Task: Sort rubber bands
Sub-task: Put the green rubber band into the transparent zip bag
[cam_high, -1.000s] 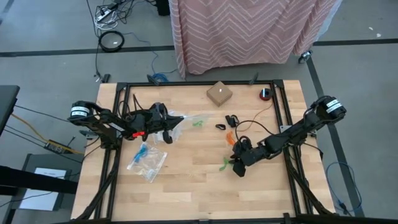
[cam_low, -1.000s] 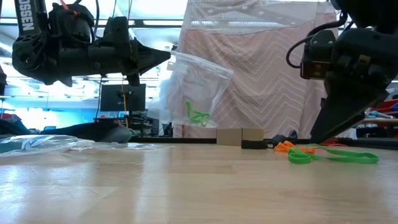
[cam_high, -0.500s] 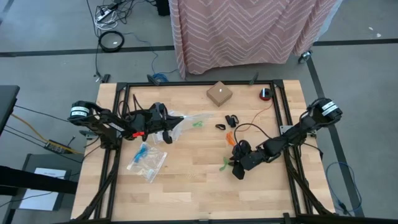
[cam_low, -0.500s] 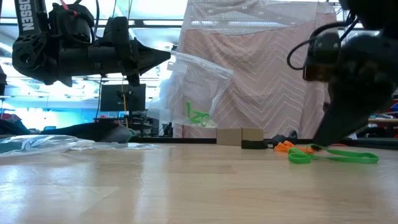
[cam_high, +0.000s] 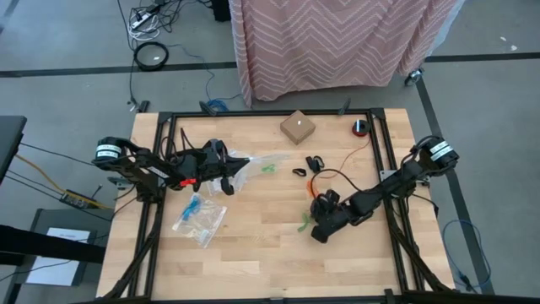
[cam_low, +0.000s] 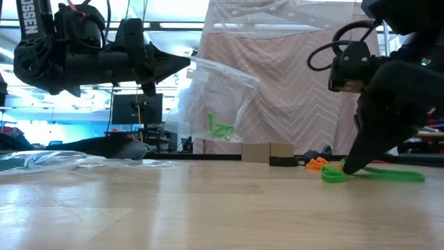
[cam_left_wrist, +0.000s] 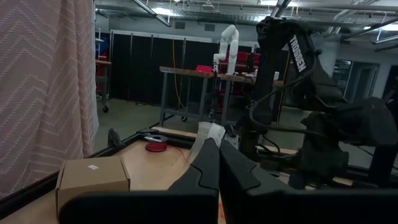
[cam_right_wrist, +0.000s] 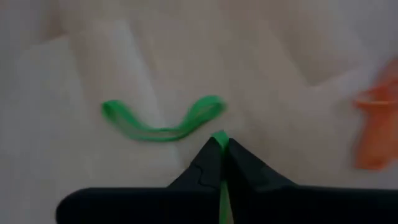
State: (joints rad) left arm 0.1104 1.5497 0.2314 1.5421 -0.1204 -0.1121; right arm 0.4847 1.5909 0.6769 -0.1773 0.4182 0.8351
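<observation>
Nearest the front of the table (cam_high: pixel 253 262), the right end effector (cam_right_wrist: pixel 220 142) is down at the wood with its fingers pressed together, pinching a green rubber band (cam_right_wrist: pixel 220 138); a second green rubber band (cam_right_wrist: pixel 163 121) lies just beside it. Orange rubber bands (cam_low: pixel 317 164) lie a little farther back. The left end effector (cam_low: pixel 182 62) hangs raised above the table, fingers pressed together on a clear zip bag (cam_low: pixel 218 94) holding green rubber bands (cam_low: pixel 220 129). A cardboard box (cam_high: pixel 297 127) sits at the far edge.
</observation>
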